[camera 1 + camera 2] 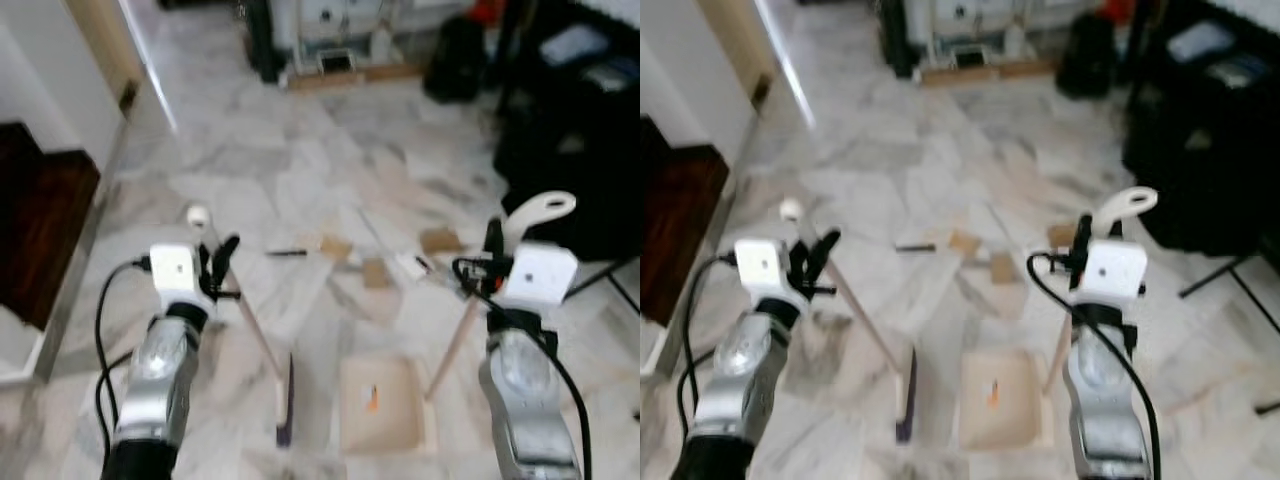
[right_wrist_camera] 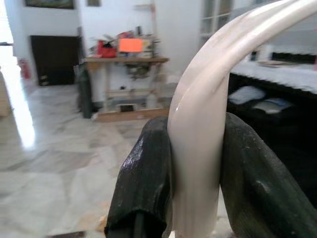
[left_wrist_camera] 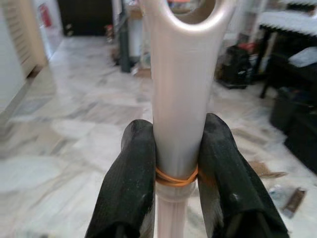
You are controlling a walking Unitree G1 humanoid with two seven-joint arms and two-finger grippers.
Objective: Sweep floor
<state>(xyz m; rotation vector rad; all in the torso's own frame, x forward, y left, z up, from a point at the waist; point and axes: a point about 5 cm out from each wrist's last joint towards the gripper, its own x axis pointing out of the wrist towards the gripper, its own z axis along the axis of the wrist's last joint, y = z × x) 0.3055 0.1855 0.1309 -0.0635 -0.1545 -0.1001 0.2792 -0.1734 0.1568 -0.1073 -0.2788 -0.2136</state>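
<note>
My left gripper (image 1: 222, 262) is shut on the pale handle of a broom (image 1: 255, 330). The handle slants down to a dark brush head (image 1: 284, 402) resting on the marble floor. In the left wrist view the fingers (image 3: 131, 173) clamp the handle (image 3: 181, 99) at an orange band. My right gripper (image 1: 492, 245) is shut on the cream handle (image 2: 198, 148) of a beige dustpan (image 1: 382, 405), which lies flat on the floor beside the brush. Several brown cardboard scraps (image 1: 375, 272) and a thin dark stick (image 1: 287, 253) lie scattered just beyond both tools.
Black bags and dark furniture (image 1: 570, 130) crowd the right side, with a thin stand leg (image 1: 610, 275) near my right arm. A dark wooden step (image 1: 40, 220) and a white wall are on the left. A shelf and clutter (image 1: 340, 55) stand at the far end.
</note>
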